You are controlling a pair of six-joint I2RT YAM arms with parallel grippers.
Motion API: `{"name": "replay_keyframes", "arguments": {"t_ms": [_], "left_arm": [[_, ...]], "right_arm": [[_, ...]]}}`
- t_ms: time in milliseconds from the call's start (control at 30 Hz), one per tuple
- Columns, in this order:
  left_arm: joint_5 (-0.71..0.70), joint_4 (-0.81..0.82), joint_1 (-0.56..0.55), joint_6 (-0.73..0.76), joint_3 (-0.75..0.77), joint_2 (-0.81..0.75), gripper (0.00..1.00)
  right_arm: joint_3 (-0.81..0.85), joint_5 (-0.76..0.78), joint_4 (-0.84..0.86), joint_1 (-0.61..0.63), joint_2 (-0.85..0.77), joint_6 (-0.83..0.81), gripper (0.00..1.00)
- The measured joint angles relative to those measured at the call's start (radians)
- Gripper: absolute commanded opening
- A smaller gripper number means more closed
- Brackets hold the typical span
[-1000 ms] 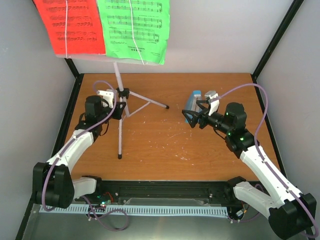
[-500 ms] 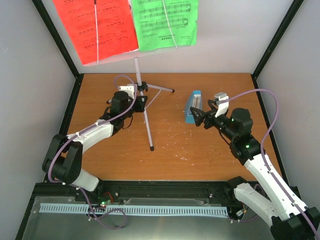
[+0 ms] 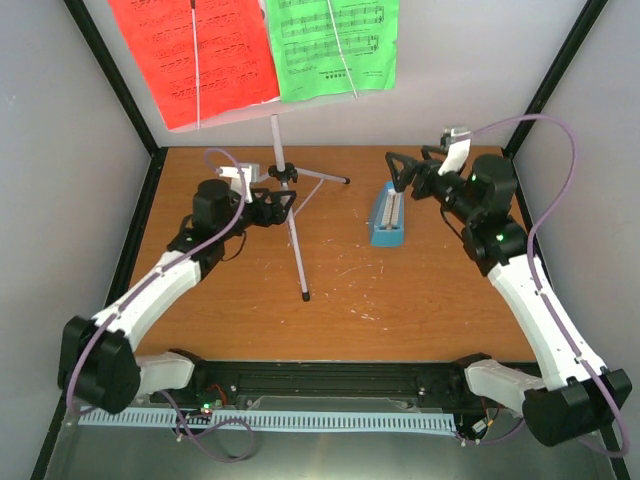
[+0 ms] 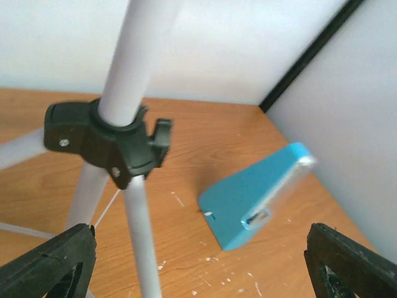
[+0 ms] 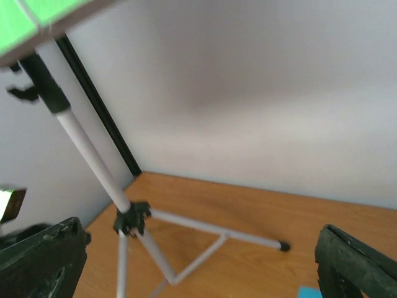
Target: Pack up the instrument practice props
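The silver music stand (image 3: 290, 225) stands upright on its tripod at the table's back middle. Its tray holds the red page (image 3: 195, 60) and the green page (image 3: 335, 45). My left gripper (image 3: 275, 205) is open just left of the stand's black hub (image 4: 102, 139), not touching it. The blue metronome (image 3: 386, 215) lies on the table to the right and also shows as the blue metronome (image 4: 254, 198) in the left wrist view. My right gripper (image 3: 405, 170) hangs open above the metronome's far end, facing the stand (image 5: 131, 217), with nothing between its fingers.
The wooden table (image 3: 420, 300) is boxed in by white walls and black corner posts (image 3: 555, 75). The stand's legs reach towards the front (image 3: 305, 295) and the back right (image 3: 345, 181). Purple cables loop over both arms.
The left gripper carried the stand rightward and back, then let go of it, opened and drew back a little. The right gripper rose and moved from beside the metronome toward the back wall.
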Motion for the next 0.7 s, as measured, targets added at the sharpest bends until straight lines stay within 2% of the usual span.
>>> {"name": "replay_keyframes", "arguments": {"t_ms": [67,200,300,400,600,700], "left_arm": [[0.075,-0.045,0.02,0.036,0.005,-0.065,0.9],[0.295,-0.159,0.052,0.091,0.053,-0.156,0.85],[0.425,-0.208,0.056,0.091,0.07,-0.23,0.87],[0.52,-0.225,0.056,0.067,0.11,-0.296,0.93],[0.673,-0.209,0.057,0.008,0.357,-0.234,0.9],[0.707,-0.184,0.057,-0.019,0.42,-0.175,0.9]], "right_arm": [[0.059,-0.053,0.008,-0.032,0.042,0.029,0.88],[0.181,-0.159,0.023,-0.114,0.107,0.093,0.81],[0.277,-0.266,0.077,-0.187,0.16,0.179,0.8],[0.369,-0.349,0.129,-0.225,0.221,0.261,0.78],[0.539,-0.469,0.177,-0.222,0.357,0.401,0.69],[0.663,-0.504,0.145,-0.202,0.446,0.429,0.66]]}}
